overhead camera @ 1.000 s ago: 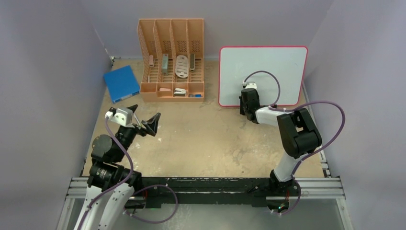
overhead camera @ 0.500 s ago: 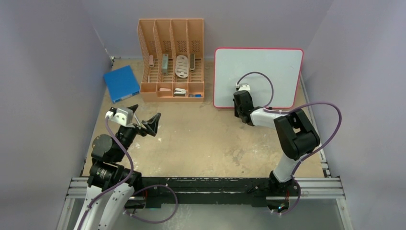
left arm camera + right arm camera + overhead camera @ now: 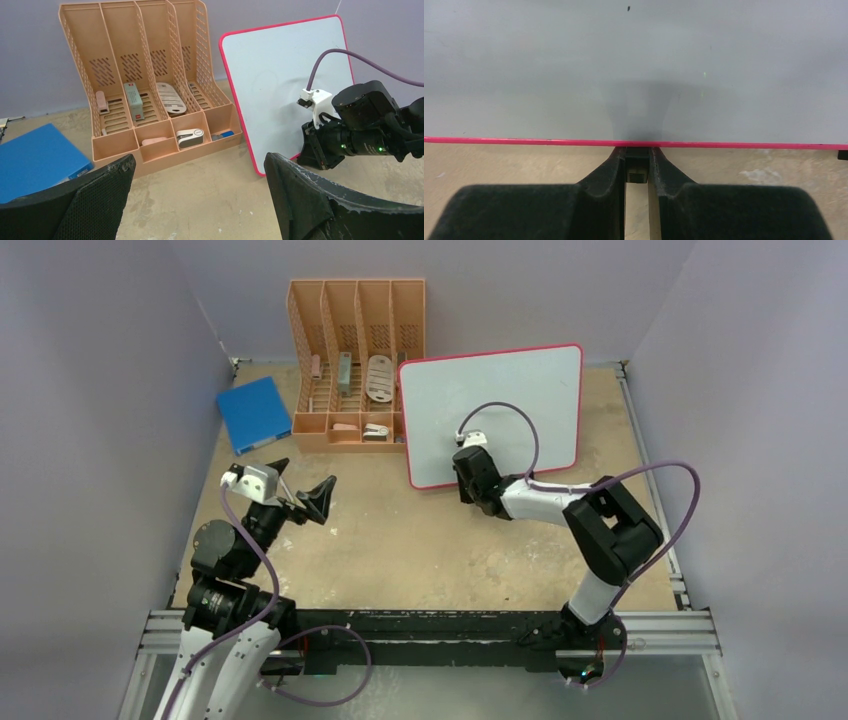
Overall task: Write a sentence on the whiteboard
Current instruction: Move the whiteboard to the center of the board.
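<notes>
Whiteboard [image 3: 545, 390] stands tilted at table's far middle, just beside organizer [image 3: 357, 360]; face blank. Right gripper [image 3: 637, 150] clamped on bottom rim, left of its middle. I judge board stiff, light, glossy (slick under pads) and prone to pivot; best held low and centred. Left gripper [image 3: 199, 162] wide open, empty.

There is one large glossy rectangular whiteboard [image 3: 432, 410] with a thin red-pink rim, one flat blue book [image 3: 254, 413], and one peach plastic file organiser [image 3: 116, 147] with four tall slots. Each tall slot holds one small object, four in all. Two robot arms stand: the left arm [image 3: 235, 552] and the right arm [image 3: 610, 525].
</notes>
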You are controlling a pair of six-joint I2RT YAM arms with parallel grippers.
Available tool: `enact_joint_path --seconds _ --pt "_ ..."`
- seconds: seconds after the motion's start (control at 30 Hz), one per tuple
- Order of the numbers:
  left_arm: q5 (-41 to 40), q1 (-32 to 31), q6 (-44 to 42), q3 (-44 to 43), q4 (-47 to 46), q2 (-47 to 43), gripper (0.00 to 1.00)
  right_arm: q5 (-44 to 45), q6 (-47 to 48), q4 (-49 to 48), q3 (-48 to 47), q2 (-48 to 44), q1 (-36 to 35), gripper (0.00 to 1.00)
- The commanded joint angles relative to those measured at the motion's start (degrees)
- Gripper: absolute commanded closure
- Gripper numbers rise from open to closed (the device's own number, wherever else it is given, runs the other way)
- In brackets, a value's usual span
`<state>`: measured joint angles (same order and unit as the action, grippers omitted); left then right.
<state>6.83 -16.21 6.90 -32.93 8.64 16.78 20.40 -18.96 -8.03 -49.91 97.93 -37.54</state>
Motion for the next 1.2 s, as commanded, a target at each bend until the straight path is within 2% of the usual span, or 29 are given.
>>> enact_joint_path --seconds 0.0,0.43,0.63,0.93,1.17 --pt "-0.1 -0.2 0.2 -0.9 -2.0 0.3 0.01 -2.5 -3.6 -2.1 -3.1 -1.9 -4.5 1.0" --pt "-0.4 -0.2 0.2 -1.1 -1.7 0.2 0.01 1.0 -9.8 -3.0 -9.0 6.4 -19.7 1.0" --pt "-0.7 -0.2 0.2 -1.1 -1.6 0.3 0.01 2.9 -11.6 -2.3 -12.5 9.1 -22.2 1.0" --pt "-1.1 -0.2 0.2 -1.1 -1.6 0.6 0.01 4.9 -14.4 -0.8 -12.8 9.2 -22.6 1.0" --pt "-1.4 -0.2 0.4 -1.4 -1.4 1.8 0.01 4.3 -14.4 -1.3 -11.6 6.8 -23.2 0.76"
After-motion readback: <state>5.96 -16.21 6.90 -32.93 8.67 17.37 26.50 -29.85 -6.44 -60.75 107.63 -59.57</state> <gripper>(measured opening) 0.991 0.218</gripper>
